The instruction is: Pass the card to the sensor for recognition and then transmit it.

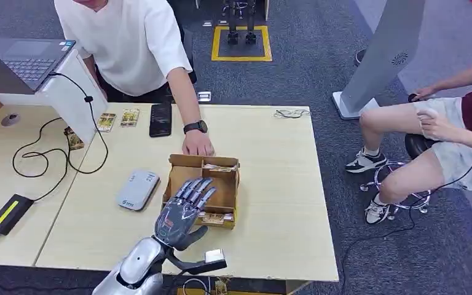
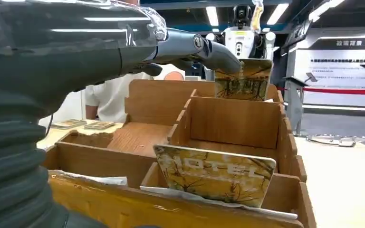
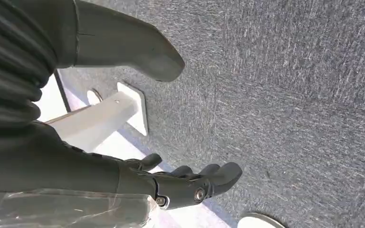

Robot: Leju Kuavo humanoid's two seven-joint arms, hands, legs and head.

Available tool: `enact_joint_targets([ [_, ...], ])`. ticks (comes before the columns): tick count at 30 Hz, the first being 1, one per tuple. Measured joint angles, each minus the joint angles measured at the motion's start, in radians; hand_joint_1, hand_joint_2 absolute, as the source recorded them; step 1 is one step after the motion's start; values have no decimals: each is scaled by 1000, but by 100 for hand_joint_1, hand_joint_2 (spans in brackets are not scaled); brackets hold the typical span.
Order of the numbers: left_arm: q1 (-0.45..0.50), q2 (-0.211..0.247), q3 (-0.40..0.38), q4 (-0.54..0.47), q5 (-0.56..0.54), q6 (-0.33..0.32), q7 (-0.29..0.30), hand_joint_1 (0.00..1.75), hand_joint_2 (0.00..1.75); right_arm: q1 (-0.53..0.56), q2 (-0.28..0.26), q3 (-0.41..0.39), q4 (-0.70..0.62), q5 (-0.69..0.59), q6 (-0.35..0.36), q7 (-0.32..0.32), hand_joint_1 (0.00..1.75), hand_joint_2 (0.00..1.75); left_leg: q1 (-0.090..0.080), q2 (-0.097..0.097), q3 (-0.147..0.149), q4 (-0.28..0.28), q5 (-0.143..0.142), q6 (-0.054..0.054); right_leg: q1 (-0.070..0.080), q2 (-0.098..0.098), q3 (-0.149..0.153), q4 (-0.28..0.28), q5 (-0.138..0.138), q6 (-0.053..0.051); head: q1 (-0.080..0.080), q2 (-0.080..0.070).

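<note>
The pale wooden worktop (image 1: pixel 270 184) carries everything, and two people are by it: one in a white shirt (image 1: pixel 129 43) at twelve o'clock, resting a hand (image 1: pixel 198 144) just beyond the box, and one seated (image 1: pixel 442 135) off the worktop at three o'clock. One open laptop (image 1: pixel 21 58) stands on a white stand at ten o'clock, with one black phone (image 1: pixel 160 118) and two loose cards (image 1: pixel 118 119) nearer the middle.

One wooden box (image 1: pixel 204 187) with dividers sits at the centre. From the head view two yellowish cards show in it: one card (image 1: pixel 220 166) upright at its far edge and one hotel card (image 1: pixel 215 217) at its near edge. The left wrist view shows what the head view hides: the compartments themselves, the near card (image 2: pixel 216 175) leaning against the front wall with lettering on it, and the far card (image 2: pixel 243 80) standing in front of the back wall.

One grey sensor (image 1: pixel 137 189) lies just beside the box at nine o'clock, and one black adapter (image 1: pixel 9 214) sits further out at nine o'clock.

The left hand (image 1: pixel 181 212) hovers over the box, its fingers (image 2: pixel 209 50) stretched out and apart, holding nothing. The right hand (image 3: pixel 180 183) hangs over grey carpet (image 3: pixel 290 95), fingers loosely curled and empty.
</note>
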Motion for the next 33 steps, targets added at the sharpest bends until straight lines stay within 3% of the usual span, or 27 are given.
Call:
enact_joint_targets([
  [11, 37, 45, 0, -3, 44, -25, -117, 0, 175, -1, -6, 4, 2, 0, -8, -1, 0, 175, 0, 0, 0, 0, 0, 0, 0, 0, 0, 0, 0, 0, 0, 0],
  [24, 52, 68, 0, -42, 51, -30, -138, 0, 175, -1, -12, 17, 7, 0, -11, -6, 0, 175, 0, 0, 0, 0, 0, 0, 0, 0, 0, 0, 0, 0, 0, 0],
  [25, 52, 68, 0, -42, 51, -30, -138, 40, 175, -1, -13, 17, 7, 0, -11, -6, 0, 175, 0, 0, 0, 0, 0, 0, 0, 0, 0, 0, 0, 0, 0, 0],
  [26, 52, 69, 0, -42, 51, -30, -138, 175, 175, -1, -13, 18, 7, 0, -11, -6, 0, 175, 0, 0, 0, 0, 0, 0, 0, 0, 0, 0, 0, 0, 0, 0],
  [33, 52, 69, 0, -42, 69, -22, -138, 175, 175, -1, -15, 18, 11, 0, -15, -7, 0, 175, 0, 0, 0, 0, 0, 0, 0, 0, 0, 0, 0, 0, 0, 0],
])
